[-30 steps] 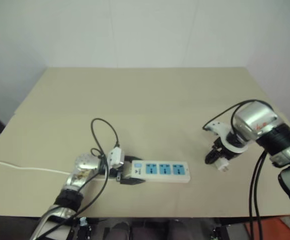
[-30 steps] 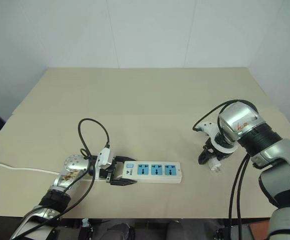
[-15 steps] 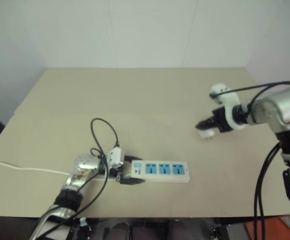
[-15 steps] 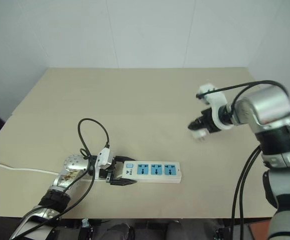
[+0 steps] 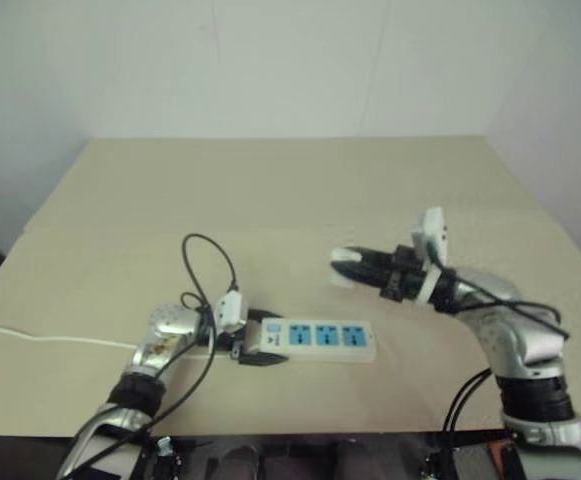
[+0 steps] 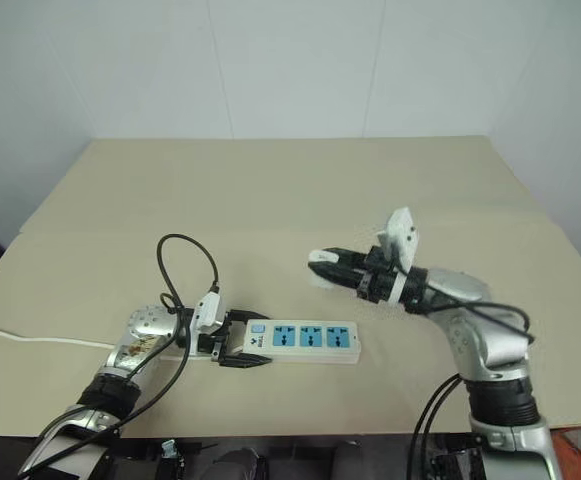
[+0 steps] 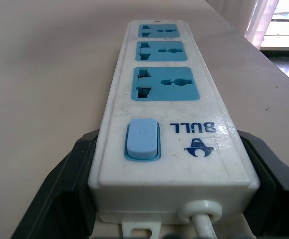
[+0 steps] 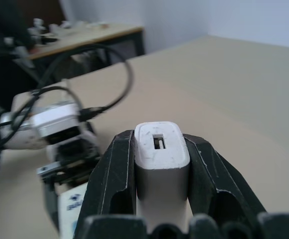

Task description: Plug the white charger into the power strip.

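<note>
The right pincer (image 6: 322, 268) is clamped on the white charger (image 8: 161, 149), carrying it in the air above the desk (image 6: 270, 190), pointing toward the robot's left. The left pincer (image 5: 253, 344) grips the switch end of the power strip (image 7: 166, 119), its black fingers (image 7: 67, 184) pressed to both long sides, pinning the strip flat on the desk.

The step in hand looks like bringing the charger over a socket. To do it well, the prongs should be turned to face down at a blue socket face (image 7: 165, 83), squared to its slots, then pressed straight in while the left pincer holds the strip from sliding. The prongs are hidden here, so their alignment cannot be judged.

The charger hangs above and beyond the strip's far long side, near it but clearly apart, not yet over any socket.
</note>
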`<move>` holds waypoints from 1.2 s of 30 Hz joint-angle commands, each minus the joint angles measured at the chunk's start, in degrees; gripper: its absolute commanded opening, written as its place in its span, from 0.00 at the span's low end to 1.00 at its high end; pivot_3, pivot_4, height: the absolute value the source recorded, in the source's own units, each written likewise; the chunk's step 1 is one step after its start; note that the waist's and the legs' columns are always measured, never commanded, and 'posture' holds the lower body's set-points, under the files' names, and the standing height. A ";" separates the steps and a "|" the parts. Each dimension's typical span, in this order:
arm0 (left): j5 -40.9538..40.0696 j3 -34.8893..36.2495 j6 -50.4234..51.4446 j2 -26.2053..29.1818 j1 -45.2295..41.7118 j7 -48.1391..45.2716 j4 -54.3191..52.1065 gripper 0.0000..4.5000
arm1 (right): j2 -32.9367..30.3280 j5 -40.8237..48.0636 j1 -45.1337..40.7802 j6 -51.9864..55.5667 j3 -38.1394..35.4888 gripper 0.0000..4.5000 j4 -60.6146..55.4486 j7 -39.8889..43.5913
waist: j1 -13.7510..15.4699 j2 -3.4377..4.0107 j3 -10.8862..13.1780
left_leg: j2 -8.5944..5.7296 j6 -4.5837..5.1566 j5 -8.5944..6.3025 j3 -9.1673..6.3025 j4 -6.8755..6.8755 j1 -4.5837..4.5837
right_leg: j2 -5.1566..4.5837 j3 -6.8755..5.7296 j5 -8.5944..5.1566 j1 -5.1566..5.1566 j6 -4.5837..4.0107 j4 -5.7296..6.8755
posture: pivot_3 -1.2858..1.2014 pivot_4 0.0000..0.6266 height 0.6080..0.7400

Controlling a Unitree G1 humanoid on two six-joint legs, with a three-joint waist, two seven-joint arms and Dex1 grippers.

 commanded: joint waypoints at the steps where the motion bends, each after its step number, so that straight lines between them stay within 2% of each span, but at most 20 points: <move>1: 1.13 -0.67 0.10 0.48 -0.54 0.10 0.46 0.74 | 2.16 -4.40 1.00 -10.70 3.99 0.25 2.04 3.98 | -0.01 0.00 0.00 | 0.00 0.00 0.00 0.00 0.00 0.02 | 0.00 0.00 0.00 0.01 0.00 0.01 | 0.52 0.24 1.00; 5: 0.95 -0.96 0.69 0.96 -0.35 -0.46 -0.57 0.74 | 4.37 -8.77 0.58 -17.91 8.06 0.25 7.08 6.15 | -0.03 0.00 0.00 | 0.00 -0.01 0.01 0.00 0.00 0.04 | 0.01 0.00 0.00 0.00 0.00 0.01 | 0.52 0.24 1.00; 10: 0.85 -0.80 0.78 1.21 0.19 -0.27 -0.88 0.74 | 6.10 -10.29 0.26 -21.80 9.95 0.25 10.90 8.24 | 0.00 0.00 0.00 | 0.01 -0.02 0.01 0.00 0.00 0.05 | 0.03 0.01 0.00 -0.01 -0.01 0.01 | 0.52 0.24 1.00; 30: 0.70 -0.41 1.01 1.42 0.69 1.10 -1.61 0.74 | 6.85 -12.79 -0.21 -24.20 12.49 0.25 15.47 12.02 | -0.01 0.00 0.00 | 0.02 -0.02 0.01 0.00 0.00 0.07 | 0.04 0.01 0.00 -0.02 -0.01 0.02 | 0.52 0.24 1.00; 36: 0.84 -0.32 0.86 1.56 0.71 1.56 -1.71 0.74 | 6.78 -15.55 1.35 -28.12 13.95 0.25 22.57 13.66 | 0.00 0.01 -0.01 | 0.02 -0.02 0.01 0.00 -0.01 0.11 | 0.04 0.01 0.00 0.01 -0.01 0.01 | 0.52 0.24 1.00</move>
